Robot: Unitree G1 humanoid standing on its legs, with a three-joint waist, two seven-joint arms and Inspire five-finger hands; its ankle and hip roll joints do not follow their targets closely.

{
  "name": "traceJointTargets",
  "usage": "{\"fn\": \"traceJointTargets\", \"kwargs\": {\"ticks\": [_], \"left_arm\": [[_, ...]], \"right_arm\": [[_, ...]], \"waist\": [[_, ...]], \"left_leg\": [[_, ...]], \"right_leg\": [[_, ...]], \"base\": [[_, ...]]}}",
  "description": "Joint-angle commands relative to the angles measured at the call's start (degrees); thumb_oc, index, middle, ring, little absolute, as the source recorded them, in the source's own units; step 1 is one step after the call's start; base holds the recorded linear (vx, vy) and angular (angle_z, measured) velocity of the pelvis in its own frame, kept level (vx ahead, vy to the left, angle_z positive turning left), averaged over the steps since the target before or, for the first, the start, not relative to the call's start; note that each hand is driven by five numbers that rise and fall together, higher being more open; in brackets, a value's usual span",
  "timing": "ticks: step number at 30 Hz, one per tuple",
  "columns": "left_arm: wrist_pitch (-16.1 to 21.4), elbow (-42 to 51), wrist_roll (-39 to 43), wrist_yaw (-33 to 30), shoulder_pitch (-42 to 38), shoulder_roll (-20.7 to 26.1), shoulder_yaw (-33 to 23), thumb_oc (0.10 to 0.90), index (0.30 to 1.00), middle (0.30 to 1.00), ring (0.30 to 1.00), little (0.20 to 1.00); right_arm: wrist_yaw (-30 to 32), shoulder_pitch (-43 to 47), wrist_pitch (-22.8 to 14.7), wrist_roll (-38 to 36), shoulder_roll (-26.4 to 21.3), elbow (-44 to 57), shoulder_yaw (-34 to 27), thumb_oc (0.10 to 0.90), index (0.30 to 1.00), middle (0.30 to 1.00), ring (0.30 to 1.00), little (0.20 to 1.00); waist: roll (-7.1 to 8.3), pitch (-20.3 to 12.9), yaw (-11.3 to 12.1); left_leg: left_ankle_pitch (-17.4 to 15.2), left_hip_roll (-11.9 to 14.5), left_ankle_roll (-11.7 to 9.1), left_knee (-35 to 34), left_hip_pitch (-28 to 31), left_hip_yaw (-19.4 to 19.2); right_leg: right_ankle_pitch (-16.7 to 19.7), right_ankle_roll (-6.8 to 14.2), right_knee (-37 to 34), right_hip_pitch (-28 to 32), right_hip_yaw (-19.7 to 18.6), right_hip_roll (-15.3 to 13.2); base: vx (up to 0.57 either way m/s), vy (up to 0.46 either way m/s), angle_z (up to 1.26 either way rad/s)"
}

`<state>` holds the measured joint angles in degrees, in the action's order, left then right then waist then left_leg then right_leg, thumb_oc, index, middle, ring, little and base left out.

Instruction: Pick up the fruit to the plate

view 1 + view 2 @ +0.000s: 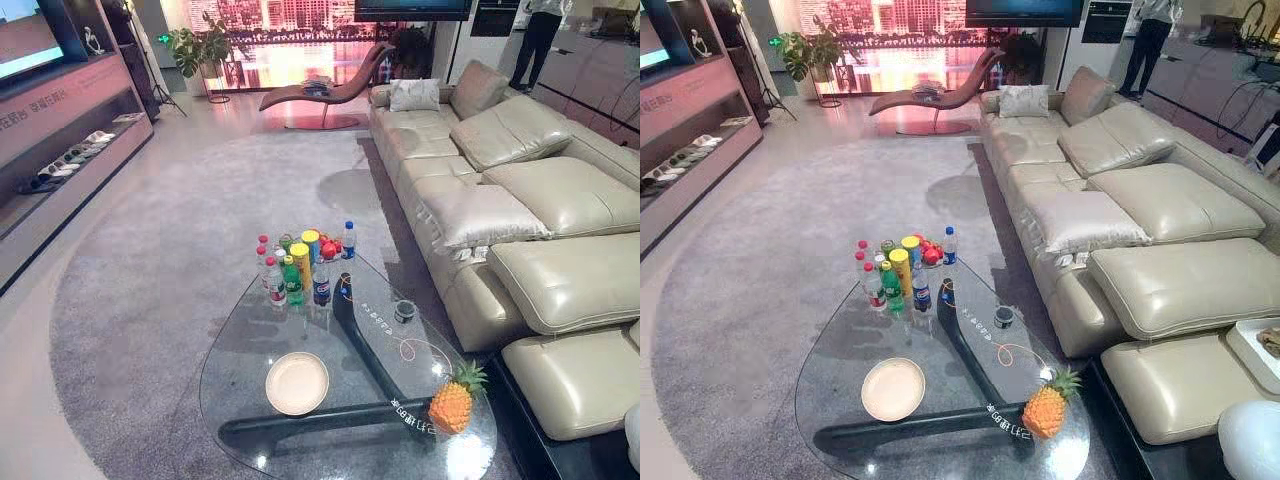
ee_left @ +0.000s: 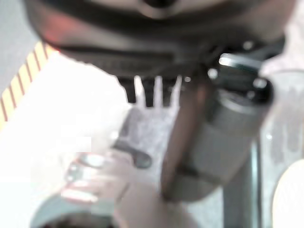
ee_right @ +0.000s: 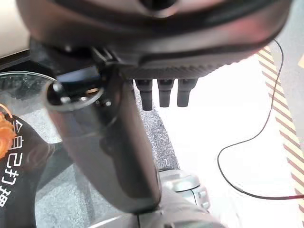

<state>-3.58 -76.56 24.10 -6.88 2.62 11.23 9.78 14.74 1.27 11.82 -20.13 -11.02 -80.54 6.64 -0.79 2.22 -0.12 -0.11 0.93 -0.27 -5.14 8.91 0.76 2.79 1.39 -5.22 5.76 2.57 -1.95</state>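
A pineapple (image 1: 452, 403) with a green crown stands upright at the near right corner of the glass coffee table (image 1: 240, 370). On the glass to its left lies a round cream plate (image 1: 297, 383), bare. Some small red fruit (image 1: 328, 250) sits among the bottles at the table's far end. My left hand (image 2: 142, 28) hangs open over the floor, fingers (image 2: 148, 90) straight. In its own wrist view my right hand (image 3: 142, 33) is open too, its thumb (image 3: 109, 142) hanging down beside the table's glass rim (image 3: 19, 76). Neither hand holds anything.
Several bottles and cans (image 1: 295, 265) cluster at the table's far end. A small dark round object (image 1: 404, 311) rests on the table's right side. A beige leather sofa (image 1: 520, 200) runs along the right. Grey carpet (image 1: 150, 280) spreads to the left. A person (image 1: 540, 40) stands far back.
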Motion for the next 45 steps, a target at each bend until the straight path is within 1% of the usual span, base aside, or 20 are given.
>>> {"fn": "traceJointTargets", "kwargs": {"ticks": [1, 7, 15, 22, 23, 26, 29, 34, 39, 44, 45], "left_arm": [[-0.25, -3.79, -1.18, 0.96, -3.25, -1.74, -0.65, 0.8, 0.9, 0.9, 0.9, 0.9], [0.84, -3.59, -2.04, 0.92, -3.03, -1.8, -0.74, 0.8, 0.9, 0.9, 0.9, 0.9], [1.24, -3.79, -2.46, 0.93, -2.97, -1.43, -0.91, 0.8, 0.9, 0.9, 0.9, 0.9], [1.06, -3.83, -2.56, 0.62, -3.36, -1.29, -0.96, 0.8, 0.9, 0.9, 0.9, 0.9], [1.05, -3.79, -2.54, 0.37, -3.27, -1.36, -0.97, 0.8, 0.9, 0.9, 0.9, 0.9], [1.32, -3.91, -3.06, 0.07, -2.9, -1.4, -1.53, 0.8, 0.9, 0.9, 0.9, 0.9], [1.13, -3.71, -2.92, 0.15, -2.87, -1.16, -1.49, 0.8, 0.9, 0.9, 0.9, 0.9], [1.4, -3.17, -2.81, 0.76, -2.92, -0.23, -1.22, 0.8, 0.9, 0.9, 0.9, 0.9], [1.97, -2.79, -3.74, 1.12, -2.51, 0.87, -1.11, 0.8, 0.9, 0.9, 0.9, 0.9], [2.3, -1.36, -2.81, 0.86, -4.24, 1.73, -0.13, 0.8, 0.9, 0.9, 0.9, 0.9], [2.45, -0.9, -2.14, 0.82, -4.93, 2.19, 0.06, 0.8, 0.9, 0.9, 0.9, 0.9]], "right_arm": [[1.6, 2.04, -0.26, 2.26, -0.68, -3.92, -0.42, 0.8, 0.9, 0.9, 0.9, 0.9], [1.61, 2.2, -0.08, 1.73, -0.62, -3.87, -0.24, 0.8, 0.9, 0.9, 0.9, 0.9], [1.39, 2.34, -0.07, 1.87, -0.82, -3.99, -0.27, 0.8, 0.9, 0.9, 0.9, 0.9], [2.77, 2.28, -0.22, 2.03, -0.97, -3.88, -0.28, 0.8, 0.9, 0.9, 0.9, 0.9], [3.41, 2.2, -0.64, 2.15, -1.01, -3.91, -0.33, 0.8, 0.9, 0.9, 0.9, 0.9], [7.39, 2.04, -3.72, 1.68, -1.16, -3.43, -0.93, 0.8, 0.9, 0.9, 0.9, 0.9], [9.75, 2.2, -4.97, 1.22, -1.7, -2.76, -1.67, 0.8, 0.9, 0.9, 0.9, 0.9], [11.4, 3.42, -7.03, -0.6, -2.86, -1.29, -3.06, 0.8, 0.9, 0.9, 0.9, 0.9], [13.24, 4.29, -11.41, -3.58, -3.97, -0.26, -5.17, 0.8, 0.9, 0.9, 0.9, 0.9], [15.36, 6.59, -14.96, -7.0, -4.76, 2.65, -5.79, 0.8, 0.9, 0.9, 0.9, 0.9], [15.84, 7.42, -15.89, -8.52, -4.98, 4.46, -5.85, 0.8, 0.9, 0.9, 0.9, 0.9]], "waist": [[1.11, 1.57, 0.6], [1.26, 1.75, 0.89], [1.45, 1.89, 0.97], [1.53, 2.07, 0.84], [1.55, 2.1, 0.82], [1.68, 2.38, 0.8], [1.84, 2.94, 0.77], [2.14, 4.66, 1.0], [2.46, 6.38, 1.61], [2.8, 9.52, 1.95], [2.95, 10.92, 1.98]], "left_leg": [[-0.29, -1.72, 0.4, 0.38, -1.55, -0.56], [-0.24, -1.65, 0.35, 0.43, -1.65, -0.43], [-0.2, -1.61, 0.35, 0.48, -1.74, -0.45], [-0.21, -1.55, 0.3, 0.63, -1.79, -0.49], [-0.25, -1.53, 0.28, 0.66, -1.78, -0.51], [-0.27, -1.44, 0.22, 0.84, -1.81, -0.6], [-0.32, -1.38, 0.24, 1.29, -2.23, -0.86], [-0.81, -1.47, 0.59, 2.94, -3.83, -1.04], [-1.07, -1.84, 1.17, 3.74, -5.16, -0.65], [-1.31, -2.07, 1.45, 6.43, -8.77, -0.84], [-1.35, -2.13, 1.56, 7.4, -10.04, -0.83]], "right_leg": [[0.14, 2.23, 0.84, 0.8, 1.77, -1.37], [0.11, 2.2, 0.83, 0.83, 1.9, -1.39], [0.17, 2.19, 0.91, 0.71, 1.82, -1.3], [0.2, 2.18, 0.92, 0.69, 1.64, -1.25], [0.21, 2.21, 0.9, 0.69, 1.58, -1.25], [0.3, 2.25, 1.01, 0.61, 1.38, -1.21], [0.24, 2.28, 1.46, 0.19, 1.23, -1.24], [0.05, 2.15, 2.72, -1.37, 0.88, -1.29], [0.29, 2.12, 3.07, -2.7, 0.48, -1.18], [0.52, 1.96, 4.8, -5.89, 0.1, -1.2], [0.63, 1.89, 5.4, -6.82, 0.02, -1.08]], "base": [[0.27, 0.097, 0.04], [0.0, 0.0, 0.0], [0.0, 0.0, 0.0], [0.0, 0.0, 0.0], [0.0, 0.0, 0.0], [0.04, 0.008, 0.0], [0.0, 0.0, 0.0], [0.0, 0.0, 0.0], [0.01, -0.038, 0.0], [-0.11, -0.052, 0.0], [-0.13, -0.055, 0.01]]}}
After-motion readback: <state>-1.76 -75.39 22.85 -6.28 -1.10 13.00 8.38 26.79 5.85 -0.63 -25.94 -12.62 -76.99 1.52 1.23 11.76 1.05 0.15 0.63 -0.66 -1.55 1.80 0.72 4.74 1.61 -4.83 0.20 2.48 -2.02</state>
